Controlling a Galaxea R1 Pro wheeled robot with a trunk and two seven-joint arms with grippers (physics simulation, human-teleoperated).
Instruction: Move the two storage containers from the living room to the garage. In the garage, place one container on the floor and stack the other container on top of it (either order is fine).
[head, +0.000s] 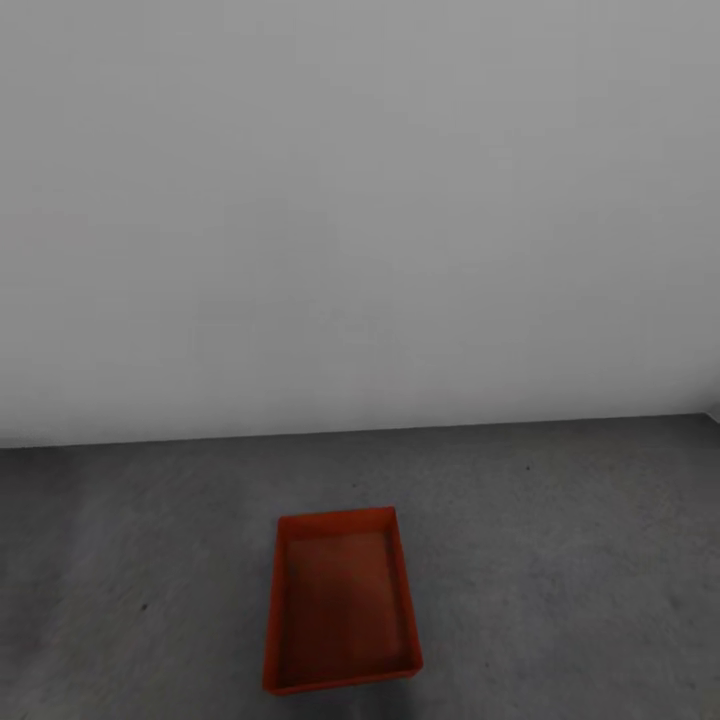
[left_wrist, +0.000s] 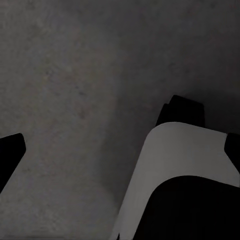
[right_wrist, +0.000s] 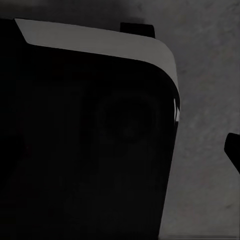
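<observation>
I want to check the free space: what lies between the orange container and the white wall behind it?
In the head view, bare grey floor lies between the storage container and the wall.

A plain pale grey wall (head: 360, 200) rises behind, bare and evenly lit.

- The storage container (head: 342, 603) sits on the floor (head: 560, 560), open side up, its long sides running away from the robot.
- The wall (head: 360, 200) stands behind the storage container, well apart from it, meeting the floor along a line.
- Bare floor lies left, right and behind the storage container.
</observation>
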